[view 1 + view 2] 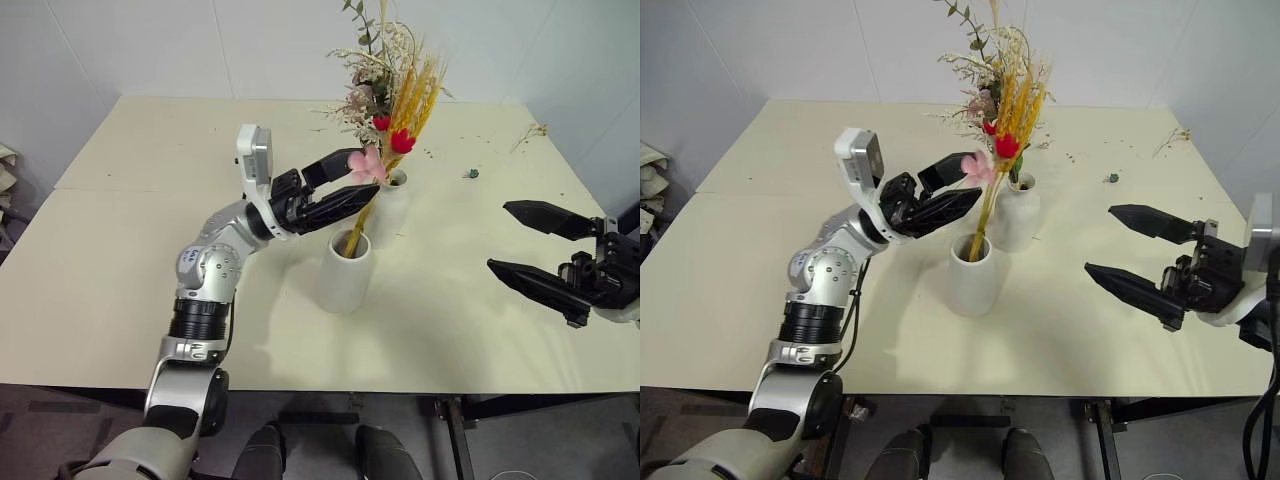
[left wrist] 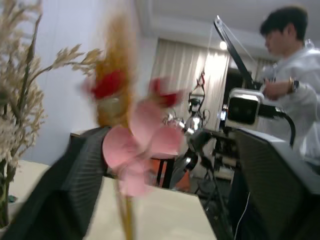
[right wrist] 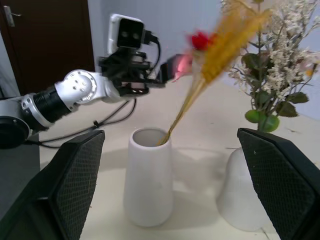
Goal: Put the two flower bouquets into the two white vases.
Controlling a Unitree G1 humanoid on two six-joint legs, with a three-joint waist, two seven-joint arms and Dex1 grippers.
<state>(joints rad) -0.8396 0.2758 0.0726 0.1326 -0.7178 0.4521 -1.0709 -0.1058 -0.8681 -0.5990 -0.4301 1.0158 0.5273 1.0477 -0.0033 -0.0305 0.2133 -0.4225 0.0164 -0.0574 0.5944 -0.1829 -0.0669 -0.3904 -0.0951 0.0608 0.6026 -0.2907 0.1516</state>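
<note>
Left hand spread around yellow bundle, ungripped; right hand open, empty; left wrist view adds person.

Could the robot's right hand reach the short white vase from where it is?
Probably yes. The right gripper hangs open beside the wide-mouthed vase, with only bare table between them.
</note>
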